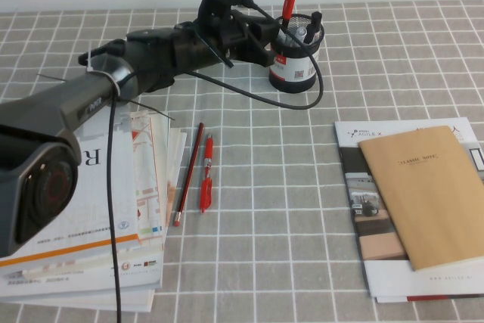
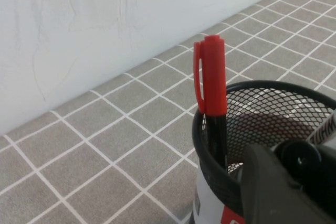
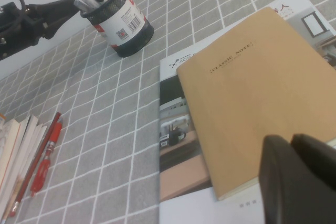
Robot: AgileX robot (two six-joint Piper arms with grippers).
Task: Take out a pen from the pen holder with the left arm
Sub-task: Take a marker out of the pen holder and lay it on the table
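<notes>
Red-capped pen (image 1: 288,4) stands in the mesh pen holder (image 1: 296,66) at the far side of the counter (image 1: 302,187). My left tool (image 1: 274,34) is at its rim; whether it grips, I cannot tell. Right tool (image 3: 291,141) hangs clenched short of the tan notebook (image 3: 247,87).

The high camera looks down from the robot's own side across the whole table (image 1: 302,187), with the pen holder (image 1: 296,62) at the far edge. The left wrist camera sits right against that holder's mesh rim and faces the wall (image 2: 79,24). The right wrist camera hangs low and close in front of the brown notebook (image 3: 247,93), looking across the tiles to the holder (the one thing all three views share).
</notes>
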